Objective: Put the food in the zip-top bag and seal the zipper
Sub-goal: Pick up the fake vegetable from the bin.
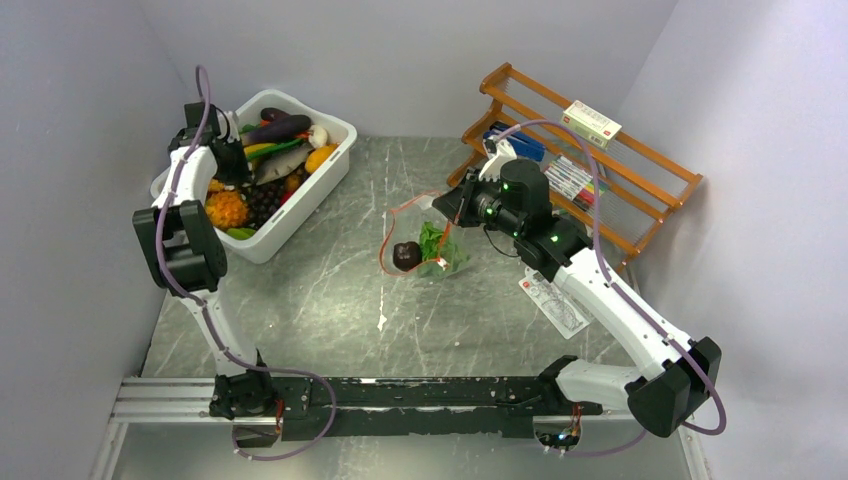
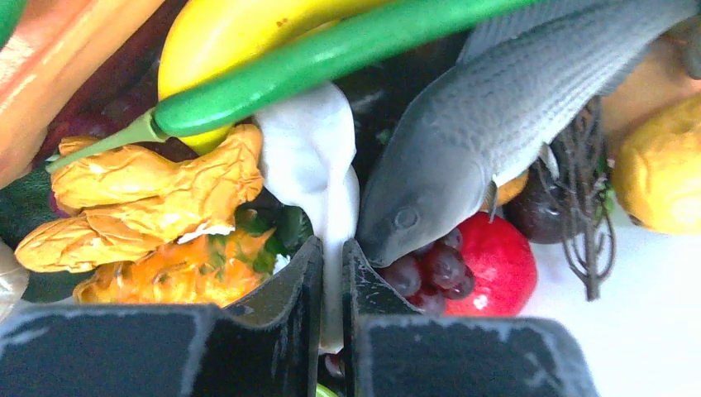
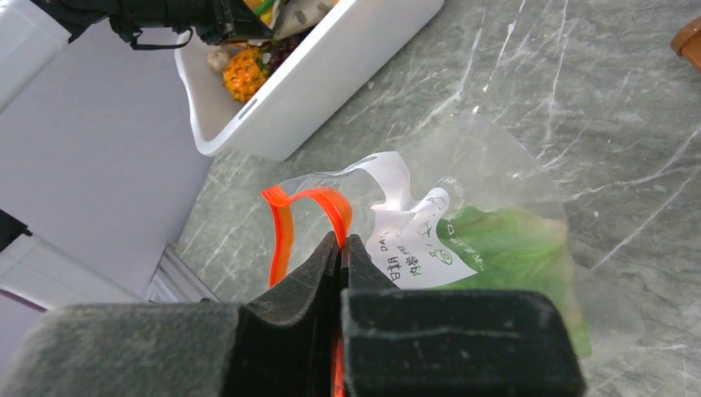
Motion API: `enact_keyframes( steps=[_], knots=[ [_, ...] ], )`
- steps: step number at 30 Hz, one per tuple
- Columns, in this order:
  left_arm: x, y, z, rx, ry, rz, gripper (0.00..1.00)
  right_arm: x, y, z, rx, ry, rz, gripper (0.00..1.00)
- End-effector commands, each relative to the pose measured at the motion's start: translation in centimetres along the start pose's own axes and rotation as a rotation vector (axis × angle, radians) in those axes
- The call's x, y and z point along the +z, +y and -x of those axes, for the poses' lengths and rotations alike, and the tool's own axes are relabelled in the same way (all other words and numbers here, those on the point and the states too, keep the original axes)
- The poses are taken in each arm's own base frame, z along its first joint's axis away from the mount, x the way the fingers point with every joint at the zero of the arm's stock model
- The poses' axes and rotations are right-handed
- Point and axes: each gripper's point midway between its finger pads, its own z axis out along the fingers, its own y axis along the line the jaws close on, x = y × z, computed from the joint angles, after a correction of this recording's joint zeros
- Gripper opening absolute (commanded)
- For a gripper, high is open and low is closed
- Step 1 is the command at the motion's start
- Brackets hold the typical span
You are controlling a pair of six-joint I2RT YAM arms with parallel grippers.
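Observation:
The clear zip-top bag [image 1: 430, 250] lies mid-table with its mouth open. It holds a green lettuce [image 1: 437, 243] and a dark purple piece [image 1: 406, 255]. My right gripper [image 3: 340, 241] is shut on the orange-red zipper [image 3: 281, 223] at the bag's mouth, beside the white label [image 3: 413, 240]; the lettuce [image 3: 512, 248] shows through the plastic. My left gripper [image 2: 332, 248] is down in the white bin [image 1: 330, 175] and is shut on a white mushroom-like piece [image 2: 310, 157]. That piece lies between a wrinkled tan ginger [image 2: 157, 182] and a grey fish [image 2: 496, 107].
The bin is packed with toy food: a yellow banana [image 2: 223, 33], purple grapes [image 2: 438, 269], a red fruit [image 2: 500, 265]. An orange-brown wooden rack [image 1: 600, 190] with a small box [image 1: 592, 122] stands at the back right. A white leaflet [image 1: 552, 300] lies under the right arm.

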Motion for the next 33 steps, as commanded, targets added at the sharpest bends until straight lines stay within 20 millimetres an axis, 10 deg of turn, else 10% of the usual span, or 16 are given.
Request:
enact_keyframes(
  steps=[1,18,27,33],
  knots=[
    [-4.0,-1.9,2.2,0.009,-0.09,0.002,0.07,-0.8,1.9,2.6,-0.011,-0.078,0.053,0.0],
    [-15.7,-8.2,1.7,-0.012,-0.272,-0.283,0.07,0.1,1.2,1.4,0.014,-0.048,0.041,0.0],
    [-22.0,-19.5,-5.2,0.205,-0.169,-0.746,0.07,0.6,0.4,1.4,0.015,-0.052,0.004,0.0],
    [-27.7,-22.7,-8.7,0.301,-0.185,-0.976,0.07,1.1,-0.4,1.9,-0.003,-0.054,-0.046,0.0]
  ],
)
